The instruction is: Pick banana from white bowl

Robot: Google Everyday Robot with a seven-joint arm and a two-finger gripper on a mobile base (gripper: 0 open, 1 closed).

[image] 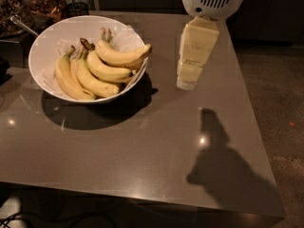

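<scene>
The white bowl (57, 34) stands on the back left of the grey table (142, 156). The banana (122, 57) lies on top in the bowl, its dark tip at the right rim and its pale stalk pointing back. Beneath it lies a bunch of thinner bananas (85, 77) joined at a brown stem. My gripper (189, 80), cream-coloured and pointing down, hangs above the table just right of the bowl, apart from the banana and holding nothing that I can see.
A metal handle (23, 25) and dark containers (45, 1) sit behind the bowl at the back left. The table's right edge (254, 113) drops to the floor. My arm's shadow (218, 160) falls on the front right of the table.
</scene>
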